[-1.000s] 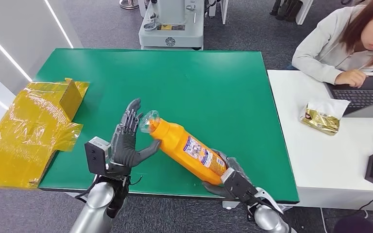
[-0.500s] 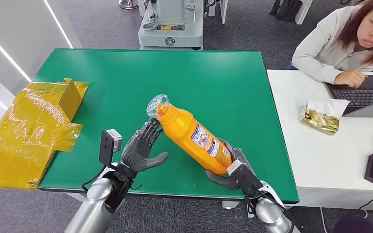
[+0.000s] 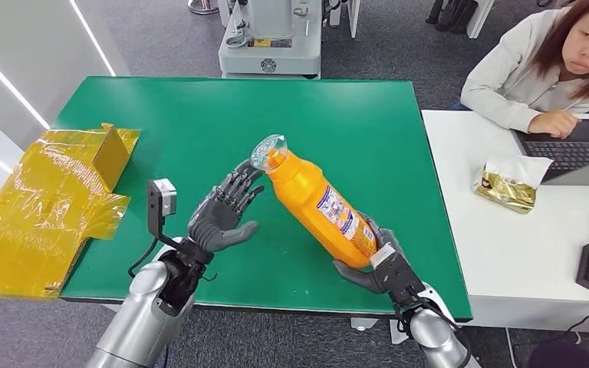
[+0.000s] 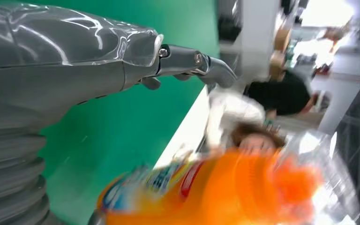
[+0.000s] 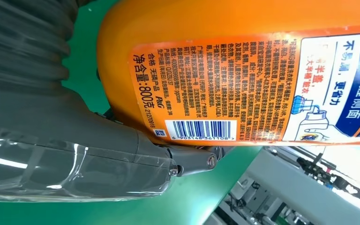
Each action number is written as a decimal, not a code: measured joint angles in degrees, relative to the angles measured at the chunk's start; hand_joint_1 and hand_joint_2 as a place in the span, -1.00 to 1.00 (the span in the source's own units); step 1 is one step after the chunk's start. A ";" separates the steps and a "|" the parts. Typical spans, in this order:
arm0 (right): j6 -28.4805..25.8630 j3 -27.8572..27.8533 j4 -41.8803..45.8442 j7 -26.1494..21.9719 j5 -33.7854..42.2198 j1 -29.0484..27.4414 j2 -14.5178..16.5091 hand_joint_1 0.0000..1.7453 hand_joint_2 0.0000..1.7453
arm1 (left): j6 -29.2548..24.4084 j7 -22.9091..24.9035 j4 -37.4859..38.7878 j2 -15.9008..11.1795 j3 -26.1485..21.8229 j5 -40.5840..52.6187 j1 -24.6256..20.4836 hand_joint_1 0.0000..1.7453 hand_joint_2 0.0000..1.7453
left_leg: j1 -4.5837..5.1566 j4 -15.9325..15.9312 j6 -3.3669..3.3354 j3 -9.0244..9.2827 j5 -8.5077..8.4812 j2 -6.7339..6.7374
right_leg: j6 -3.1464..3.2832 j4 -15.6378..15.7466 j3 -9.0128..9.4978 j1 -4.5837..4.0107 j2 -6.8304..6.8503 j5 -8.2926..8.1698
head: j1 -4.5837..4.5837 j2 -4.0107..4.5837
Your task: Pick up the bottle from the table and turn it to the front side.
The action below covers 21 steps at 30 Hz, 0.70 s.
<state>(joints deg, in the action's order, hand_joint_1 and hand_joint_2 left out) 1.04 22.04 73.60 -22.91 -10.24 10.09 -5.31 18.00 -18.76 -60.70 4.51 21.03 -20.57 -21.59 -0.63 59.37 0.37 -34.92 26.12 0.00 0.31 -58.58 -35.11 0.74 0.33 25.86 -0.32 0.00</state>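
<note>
The bottle (image 3: 318,208) is held clear of the green worktop (image 3: 199,115), gripped around its base end by the right hand (image 3: 372,264) at the near right. Its long axis is tilted: the base lies low and near, toward the right, and the clear cap (image 3: 268,148) is raised toward the far left. In the right wrist view the panel with the barcode and fine print (image 5: 215,93) is turned toward that hand, so the bottle is judged not yet to be showing its front.

The left hand (image 3: 222,211) is held just to the left of the bottle's neck, holding nothing, its fingers spread and the palm turned toward the bottle. The fingertips (image 3: 247,178) are seen close beside the shoulder below the cap; whether they touch it cannot be told. The neck end is thus nearest to the left hand, and the base is already taken by the right. The coming rotation about the long axis is judged to depend on that gap being closed.
</note>
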 joint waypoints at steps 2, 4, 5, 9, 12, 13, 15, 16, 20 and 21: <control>-0.29 -0.15 0.55 -0.39 1.00 -0.13 0.37 1.00 1.00 | -7.48 -2.24 -0.06 0.59 0.47 5.10 -2.22 -1.00 1.00 | 0.00 0.00 0.00 0.00 -0.01 0.00 | 0.00 0.00 0.01 0.00 0.00 -0.02 | 0.01 0.00; -0.43 -0.16 0.91 -0.47 1.72 0.07 0.93 1.00 1.00 | -11.85 -3.76 1.36 1.84 1.28 8.26 -4.70 -1.00 1.00 | 0.01 0.00 -0.02 0.00 -0.02 -0.02 | -0.01 0.00 0.03 0.01 0.02 -0.04 | 0.00 0.00; -0.42 -0.13 1.01 -0.31 2.01 0.33 1.26 1.00 1.00 | -12.48 -4.21 2.56 2.60 1.76 8.78 -5.77 -1.00 1.00 | 0.01 0.00 -0.03 0.00 -0.03 -0.02 | -0.02 0.00 0.03 0.01 0.03 -0.05 | 0.00 0.00; -0.36 -0.05 1.04 0.33 2.50 1.64 2.34 1.00 1.00 | -13.70 -5.59 7.07 5.23 3.58 9.96 -8.27 -1.00 1.00 | 0.02 0.03 -0.05 0.00 -0.04 0.03 | -0.02 0.00 0.03 0.01 -0.03 -0.07 | -0.01 0.00; -0.36 -0.05 1.04 0.57 2.51 2.00 2.56 1.00 1.00 | -14.36 -6.06 9.18 6.05 4.17 10.42 -9.17 -1.00 1.00 | 0.02 0.03 -0.05 -0.01 -0.03 0.02 | -0.02 0.01 0.02 0.02 -0.03 -0.07 | 0.00 0.00; -0.34 -0.05 1.04 0.76 2.54 2.09 2.61 1.00 1.00 | -14.85 -6.09 9.74 6.24 4.34 10.89 -9.40 -1.00 1.00 | 0.02 0.03 -0.06 -0.01 -0.03 0.02 | -0.02 0.01 0.01 0.01 -0.03 -0.07 | 0.01 0.00; -0.19 -0.06 1.04 1.38 2.61 2.29 2.74 1.00 1.00 | -16.23 -6.08 10.95 6.66 4.84 12.18 -10.01 -1.00 1.00 | 0.01 0.03 -0.06 -0.02 -0.03 0.02 | -0.02 0.01 -0.01 0.01 -0.02 -0.07 | 0.01 0.00; -0.09 -0.08 1.04 1.70 2.65 2.38 2.82 1.00 1.00 | -16.86 -6.08 11.61 6.88 5.18 12.74 -10.38 -1.00 1.00 | 0.01 0.03 -0.06 -0.03 -0.03 0.02 | -0.02 0.01 -0.01 0.01 -0.02 -0.06 | 0.01 0.00; 0.23 -0.17 1.04 2.23 2.58 2.35 2.98 1.00 1.00 | -16.21 -5.59 14.55 7.43 6.28 12.91 -11.37 -1.00 1.00 | 0.01 0.02 -0.05 -0.02 -0.03 0.03 | -0.02 0.01 -0.02 0.01 -0.04 -0.06 | 0.01 0.00; 0.25 -0.18 1.03 2.26 2.54 2.28 2.98 1.00 1.00 | -15.26 -5.25 15.28 7.48 6.47 12.55 -11.43 -1.00 1.00 | 0.01 0.02 -0.05 -0.02 -0.03 0.04 | -0.02 0.01 -0.03 0.01 -0.04 -0.06 | 0.01 0.00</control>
<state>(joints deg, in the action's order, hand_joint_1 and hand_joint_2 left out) 1.29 21.86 74.64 -20.64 -7.69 12.37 -2.33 2.74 -24.01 -45.43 11.99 27.50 -8.01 -33.02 -0.61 59.40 0.32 -34.94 26.09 0.04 0.29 -58.57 -35.14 0.75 0.29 25.79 -0.31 0.00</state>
